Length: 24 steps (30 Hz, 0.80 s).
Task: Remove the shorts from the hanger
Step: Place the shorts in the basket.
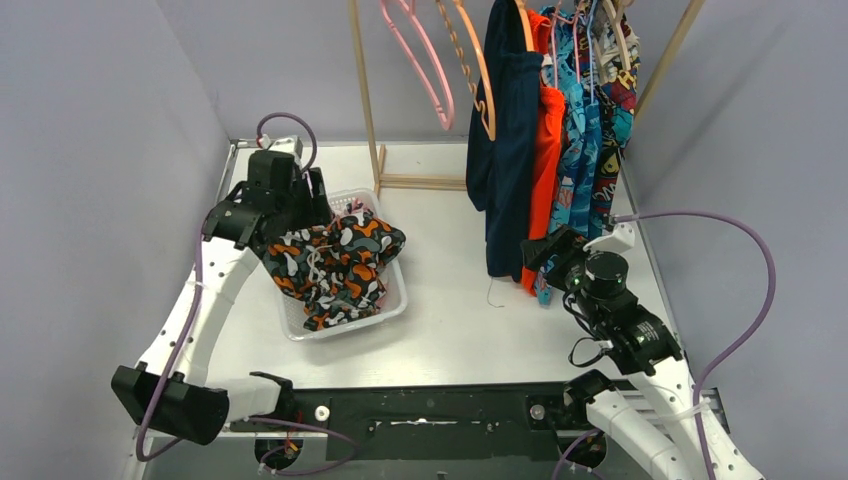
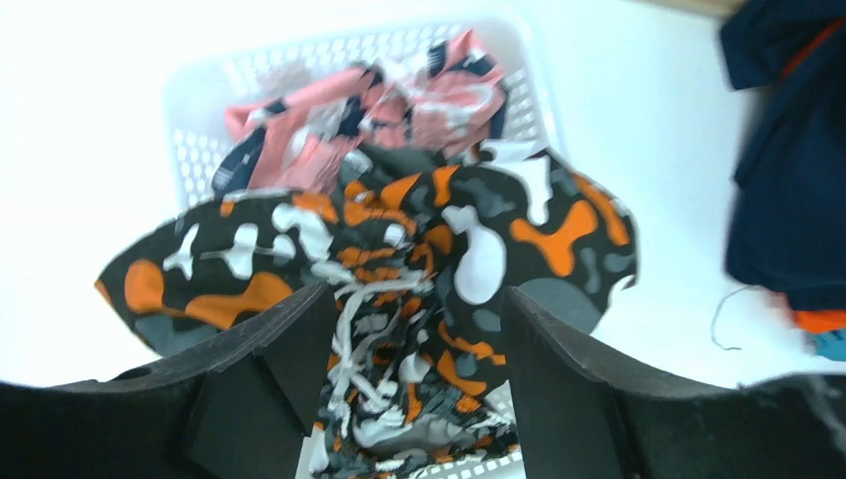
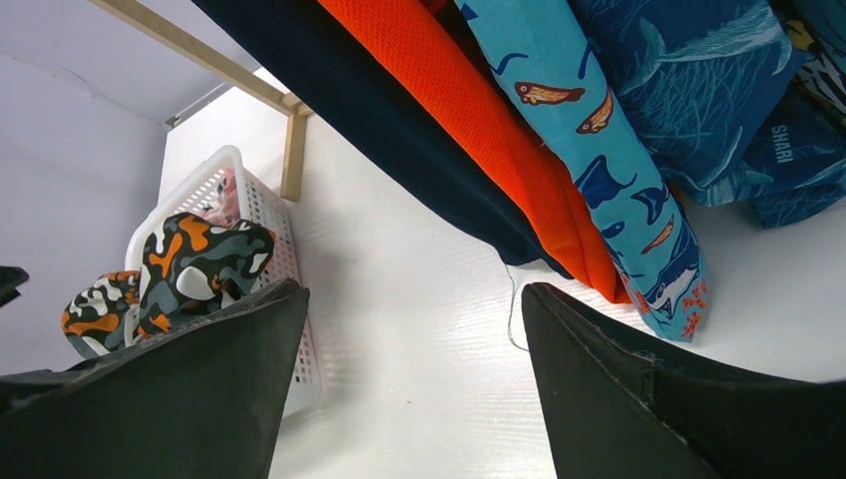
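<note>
here left gripper (image 2: 414,294) apart above black shorts (image 2: 479,249); right gripper (image 3: 414,289) wide, empty.

Black-orange shorts (image 1: 335,262) crumpled atop pink shorts (image 2: 329,130); navy shorts (image 1: 505,150) hanging.

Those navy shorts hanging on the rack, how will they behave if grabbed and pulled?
The navy shorts hang in long limp folds, so they'll probably flop and bunch wherever pinched. They look like thin fabric, so likely light. They rest against the orange-red shorts, so a pull may well swing that pair too.
</note>
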{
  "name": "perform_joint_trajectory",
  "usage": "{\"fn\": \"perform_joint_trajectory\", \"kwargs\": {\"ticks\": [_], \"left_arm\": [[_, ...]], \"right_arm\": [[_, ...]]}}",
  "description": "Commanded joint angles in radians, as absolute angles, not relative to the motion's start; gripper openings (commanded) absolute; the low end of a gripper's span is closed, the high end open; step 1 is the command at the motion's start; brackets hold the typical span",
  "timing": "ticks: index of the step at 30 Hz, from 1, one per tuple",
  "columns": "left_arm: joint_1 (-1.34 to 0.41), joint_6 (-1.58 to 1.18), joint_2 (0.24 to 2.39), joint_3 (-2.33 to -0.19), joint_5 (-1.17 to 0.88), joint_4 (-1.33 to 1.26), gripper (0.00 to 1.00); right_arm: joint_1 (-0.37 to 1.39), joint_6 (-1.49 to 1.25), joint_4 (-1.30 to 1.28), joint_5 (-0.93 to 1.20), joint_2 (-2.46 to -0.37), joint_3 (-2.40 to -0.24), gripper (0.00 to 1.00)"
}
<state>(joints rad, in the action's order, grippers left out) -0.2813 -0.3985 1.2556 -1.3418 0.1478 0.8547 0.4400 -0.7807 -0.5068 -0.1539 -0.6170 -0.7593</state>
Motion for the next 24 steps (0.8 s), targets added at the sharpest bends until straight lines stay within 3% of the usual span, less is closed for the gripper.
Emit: {"fn": "perform_joint_trajectory", "kwargs": {"ticks": [1, 4, 6, 11, 14, 19, 24], "left_arm": [[-0.280, -0.330, 1.314, -1.374, 0.005, 0.747, 0.60], [-0.279, -0.361, 1.381, -1.258, -0.134, 0.586, 0.55], [-0.286, -0.440, 1.447, -1.151, -0.167, 0.490, 0.38], [-0.312, -0.629, 1.566, -0.833, -0.112, 0.344, 0.12], [-0.314, -0.658, 1.497, -0.743, -0.093, 0.310, 0.11], [-0.304, -0.596, 1.416, -0.774, -0.038, 0.459, 0.13], [-0.301, -0.521, 1.311, -0.850, -0.015, 0.532, 0.33]], "right_arm": [[0.442, -0.794, -0.484, -0.190, -0.607, -0.790, 0.81], [0.443, -0.799, -0.487, -0.189, -0.616, -0.790, 0.81], [0.442, -0.801, -0.492, -0.187, -0.623, -0.793, 0.81], [0.443, -0.790, -0.504, -0.189, -0.633, -0.800, 0.81], [0.442, -0.776, -0.525, -0.210, -0.629, -0.809, 0.81], [0.442, -0.682, -0.480, -0.206, -0.639, -0.849, 0.81], [0.442, -0.566, -0.472, -0.191, -0.691, -0.944, 0.81]]}}
